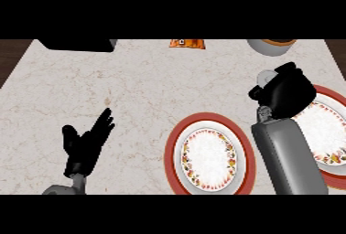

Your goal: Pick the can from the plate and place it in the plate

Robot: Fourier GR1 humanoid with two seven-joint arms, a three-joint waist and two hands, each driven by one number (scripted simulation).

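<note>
Pale marbled tabletop (148, 91) fills frame; dark floor (13, 52) shows at upper corners. Black box (74, 45) upper left, orange packet (187, 43) top centre, bowl (270, 46) upper right, all along far edge. Red-rimmed middle plate (209, 157) lower centre, bare. Right plate (326, 131) at right edge, partly hidden by forearm. Right hand (287, 91) over its upper-left rim, fingers curled round grey can (265, 77), mostly hidden. Left hand (86, 141) lower left, fingers straight, holding nothing.

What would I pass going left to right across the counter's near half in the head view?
Black left hand, open → round red-rimmed patterned plate → grey right forearm → second red-rimmed plate, cut by the right edge.
</note>
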